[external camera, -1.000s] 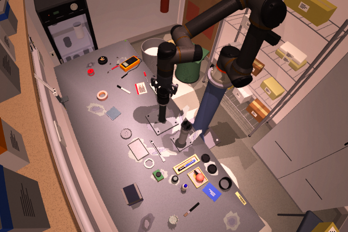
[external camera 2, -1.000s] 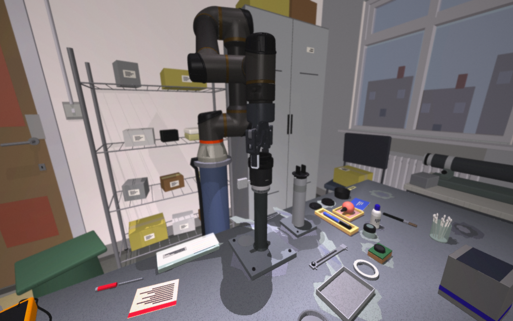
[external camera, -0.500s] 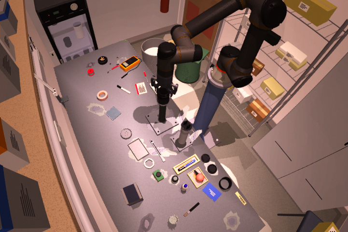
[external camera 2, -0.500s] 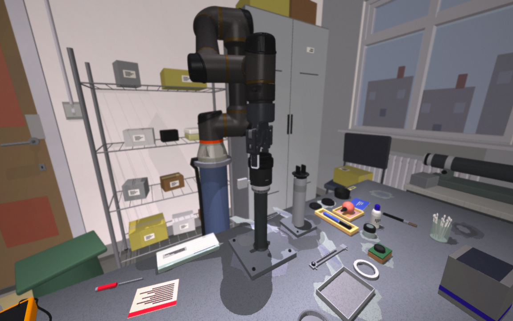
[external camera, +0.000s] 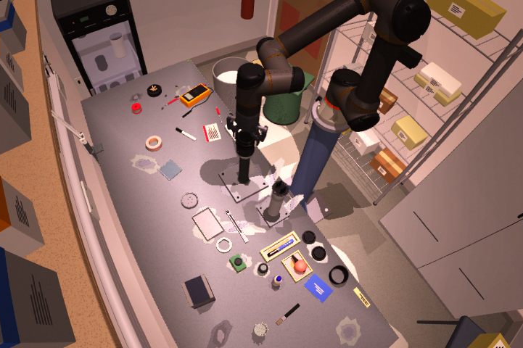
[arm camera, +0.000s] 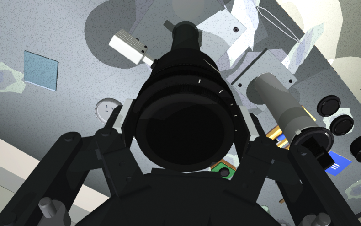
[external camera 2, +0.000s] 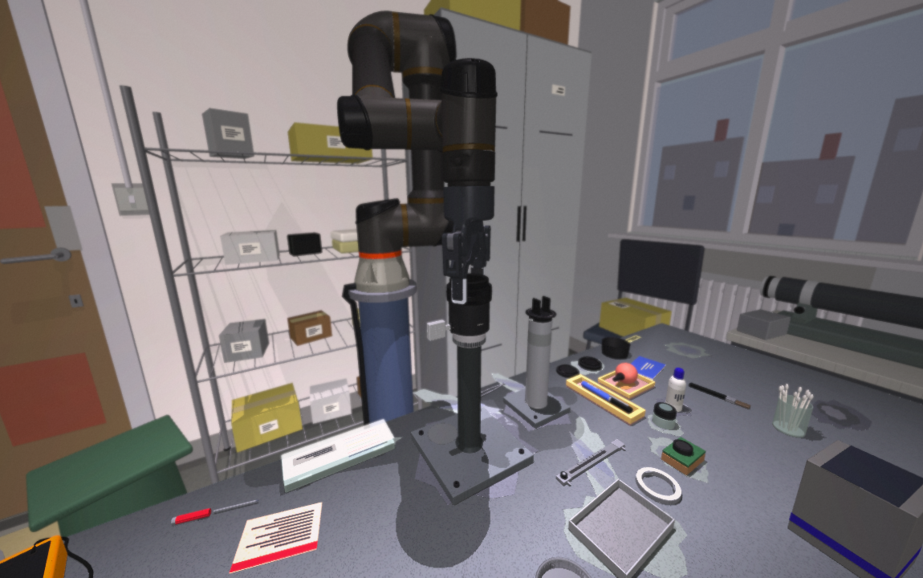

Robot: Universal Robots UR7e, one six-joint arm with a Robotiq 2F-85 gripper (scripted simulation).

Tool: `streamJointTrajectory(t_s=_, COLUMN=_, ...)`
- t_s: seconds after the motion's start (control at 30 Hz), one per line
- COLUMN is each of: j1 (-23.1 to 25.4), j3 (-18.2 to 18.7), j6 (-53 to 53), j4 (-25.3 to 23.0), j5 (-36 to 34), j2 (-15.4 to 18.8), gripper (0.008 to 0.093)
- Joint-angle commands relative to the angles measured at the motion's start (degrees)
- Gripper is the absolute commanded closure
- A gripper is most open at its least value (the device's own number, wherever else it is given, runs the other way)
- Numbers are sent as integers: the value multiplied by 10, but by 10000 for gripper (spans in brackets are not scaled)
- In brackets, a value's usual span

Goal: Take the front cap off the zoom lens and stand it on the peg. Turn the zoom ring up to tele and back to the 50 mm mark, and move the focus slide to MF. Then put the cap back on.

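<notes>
The black front cap (arm camera: pixel 313 142) stands on top of the grey peg (external camera 2: pixel 541 352), right of the zoom lens (external camera 2: pixel 470 309). The lens stands upright on a black post (external camera 2: pixel 468 399) over a grey base plate (external camera: pixel 243 183). Its front glass faces up, uncovered. My gripper (arm camera: pixel 184 123) comes straight down over the lens top. I grip the ribbed zoom ring (arm camera: pixel 184 92) from either side. White tick marks (arm camera: pixel 220 91) run along the ring's right edge. A small white block (arm camera: pixel 128 46) sticks out from the barrel lower down.
Behind the bench stand a wire shelf rack (external camera 2: pixel 264 287) and the arm's blue pedestal (external camera 2: pixel 384 352). An open tray (external camera 2: pixel 617 528), a white ring (external camera 2: pixel 659 483), a spanner (external camera 2: pixel 589 460) and yellow trays (external camera 2: pixel 605 394) lie on the table right of the base plate. A printed sheet (external camera 2: pixel 278 535) lies left.
</notes>
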Motion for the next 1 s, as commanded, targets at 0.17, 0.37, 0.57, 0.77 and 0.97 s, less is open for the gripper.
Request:
streamJointTrajectory(t_s=0.17, j1=0, j3=0, j6=0, j4=0, j5=0, j2=0, gripper=569)
streamJointTrajectory(t_s=0.37, j1=0, j3=0, j6=0, j4=0, j5=0, j2=0, gripper=449)
streamJointTrajectory(t_s=0.57, j1=0, j3=0, j6=0, j4=0, j5=0, j2=0, gripper=329)
streamJointTrajectory(t_s=0.77, j1=0, j3=0, j6=0, j4=0, j5=0, j2=0, gripper=209)
streamJointTrajectory(t_s=0.97, j1=0, j3=0, j6=0, j4=0, j5=0, j2=0, gripper=134)
